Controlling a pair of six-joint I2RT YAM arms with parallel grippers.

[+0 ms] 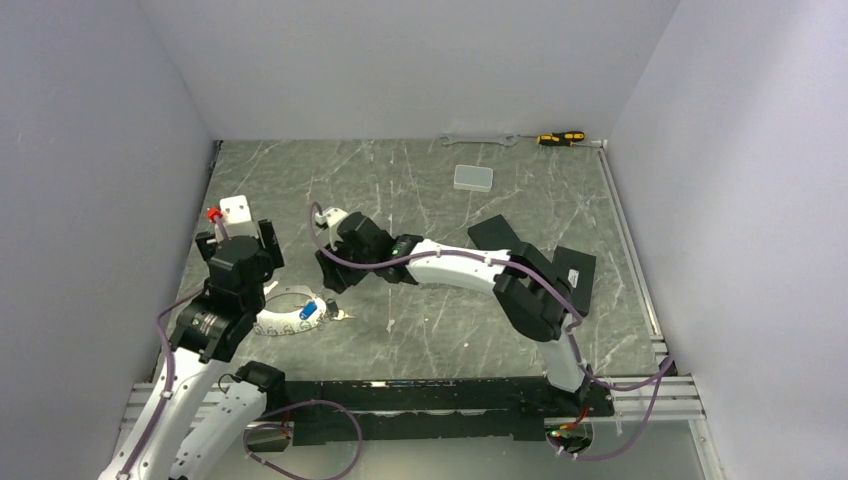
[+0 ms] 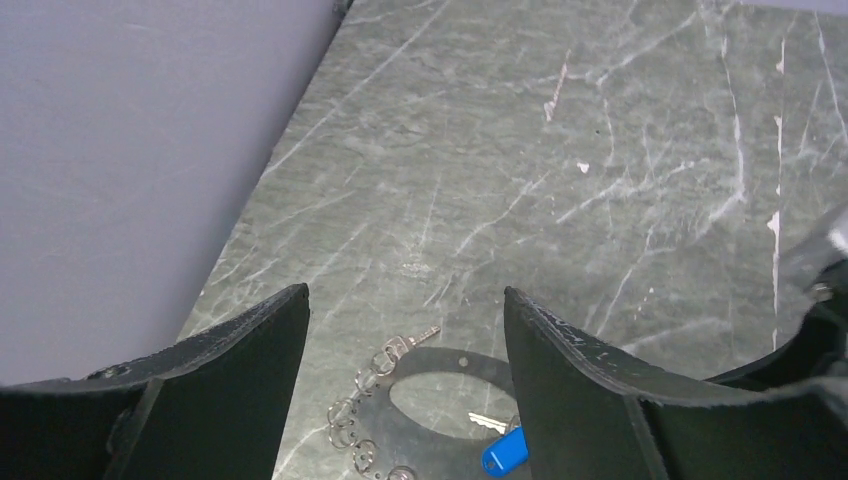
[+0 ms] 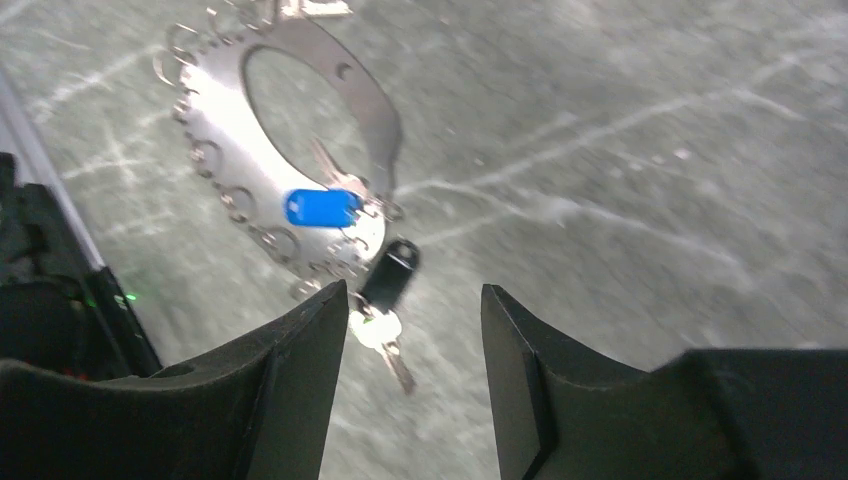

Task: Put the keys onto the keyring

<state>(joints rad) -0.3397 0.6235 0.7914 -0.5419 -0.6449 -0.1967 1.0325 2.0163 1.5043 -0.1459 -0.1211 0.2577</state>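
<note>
1. The keyring [image 3: 222, 140], a flat silvery metal oval edged with small split rings, lies near-left on the grey marbled table [image 1: 450, 320]. It is probably stiff, light and slippery, so pinch across its band.
2. The blue-tagged key [image 3: 320, 207] rests on it, and the black-tagged key [image 3: 392, 272] lies just beside it. Their tags look like the easiest hold.
3. The left gripper [image 2: 405, 296] and right gripper [image 3: 413, 290] hover angled down over them, jaws apart and empty.

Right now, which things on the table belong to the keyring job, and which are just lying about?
For the job: keyring, blue-tag key, black-tag key.
Lying about: spanner, screwdriver, grey box, two black items.
</note>
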